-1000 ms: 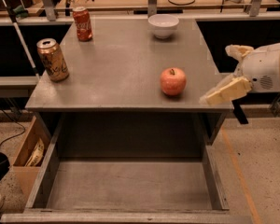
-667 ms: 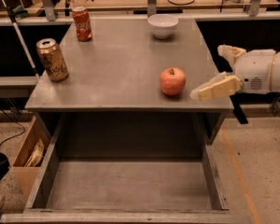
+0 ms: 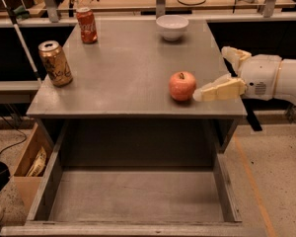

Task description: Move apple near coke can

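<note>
While the apple point(image 3: 182, 86) sits near the front right corner of the tabletop point(image 3: 128, 68), the gripper point(image 3: 211, 73) hangs at the right edge just beside it, jaws spread, one tip almost touching it. The coke can point(image 3: 87, 25) stands well apart near the back left corner.

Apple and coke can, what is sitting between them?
Nothing, just bare table between the apple and the coke can in the camera view. The gripper is open beside the apple.
</note>
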{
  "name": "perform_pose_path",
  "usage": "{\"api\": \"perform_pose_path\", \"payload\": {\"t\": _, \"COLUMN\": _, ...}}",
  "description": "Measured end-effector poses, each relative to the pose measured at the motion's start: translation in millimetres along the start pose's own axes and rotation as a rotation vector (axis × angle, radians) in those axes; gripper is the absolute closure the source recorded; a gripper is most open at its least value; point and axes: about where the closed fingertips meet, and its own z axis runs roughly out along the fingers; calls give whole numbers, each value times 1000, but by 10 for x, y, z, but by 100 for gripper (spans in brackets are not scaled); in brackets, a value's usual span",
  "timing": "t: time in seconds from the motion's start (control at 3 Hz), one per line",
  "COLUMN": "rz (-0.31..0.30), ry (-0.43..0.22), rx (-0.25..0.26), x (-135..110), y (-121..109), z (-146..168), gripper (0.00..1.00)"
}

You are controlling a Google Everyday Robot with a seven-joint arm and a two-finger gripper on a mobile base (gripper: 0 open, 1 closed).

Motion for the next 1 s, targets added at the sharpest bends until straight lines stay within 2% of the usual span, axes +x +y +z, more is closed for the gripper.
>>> {"api": "perform_pose_path", "payload": {"t": 0.33, "rz": -13, "ry": 28, "rx": 8, "x": 24, "y": 46, "z": 57, "gripper": 0}}
{"api": "perform_pose_path", "payload": {"t": 1.0, "rz": 32, "ry": 12, "rx": -5, "x": 467, "y": -153, "z": 494, "gripper": 0}}
